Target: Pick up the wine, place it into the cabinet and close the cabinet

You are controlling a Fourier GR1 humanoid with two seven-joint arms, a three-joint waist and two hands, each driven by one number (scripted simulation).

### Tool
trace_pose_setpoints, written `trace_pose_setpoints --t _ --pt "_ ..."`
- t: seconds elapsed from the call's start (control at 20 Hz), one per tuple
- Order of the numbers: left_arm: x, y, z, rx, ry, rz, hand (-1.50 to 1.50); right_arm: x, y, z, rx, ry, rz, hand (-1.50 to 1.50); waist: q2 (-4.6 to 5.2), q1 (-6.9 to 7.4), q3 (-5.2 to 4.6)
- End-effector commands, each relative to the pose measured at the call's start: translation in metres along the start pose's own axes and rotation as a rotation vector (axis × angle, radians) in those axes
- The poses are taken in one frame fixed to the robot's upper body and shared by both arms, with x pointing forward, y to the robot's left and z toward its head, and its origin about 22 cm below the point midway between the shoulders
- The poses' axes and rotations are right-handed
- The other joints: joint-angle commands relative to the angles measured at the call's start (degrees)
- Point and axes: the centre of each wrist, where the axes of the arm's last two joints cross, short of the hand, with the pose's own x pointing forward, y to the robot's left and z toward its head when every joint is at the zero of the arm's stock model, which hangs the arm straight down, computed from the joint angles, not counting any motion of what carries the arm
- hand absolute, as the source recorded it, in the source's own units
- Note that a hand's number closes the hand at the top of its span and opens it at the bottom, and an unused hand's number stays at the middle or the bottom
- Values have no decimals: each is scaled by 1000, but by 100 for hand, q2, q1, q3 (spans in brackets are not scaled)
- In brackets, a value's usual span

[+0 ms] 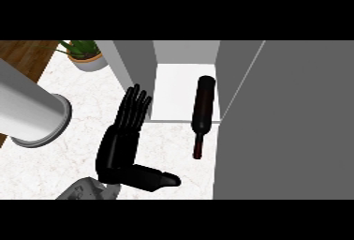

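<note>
- Presently, the wine bottle lies on its side, base inside the cabinet on its white shelf, neck jutting out over the marble counter.
- Left hand: fingers straight and together, thumb apart, holding nothing, just left of the bottle.
- Right hand: not visible.
- Risk, as judged: the cabinet door stands open; swinging it shut could strike the protruding neck.
- Nearby: potted plant, grey cylindrical container, contents unseen.

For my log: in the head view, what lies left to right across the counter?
Grey cylinder → potted plant → black hand, fingers straight → wine bottle, lying half inside the cabinet → open cabinet door.
</note>
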Motion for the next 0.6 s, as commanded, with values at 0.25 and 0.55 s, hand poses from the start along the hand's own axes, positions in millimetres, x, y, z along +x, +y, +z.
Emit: trace_pose_setpoints --t 0.25,0.55 --pt "31 6 45 68 -32 -28 -150 14 7 2 240 36 150 150 16 -34 -4" --pt "74 48 68 136 -54 -76 -150 21 8 15 435 100 105 150 9 -22 -2"
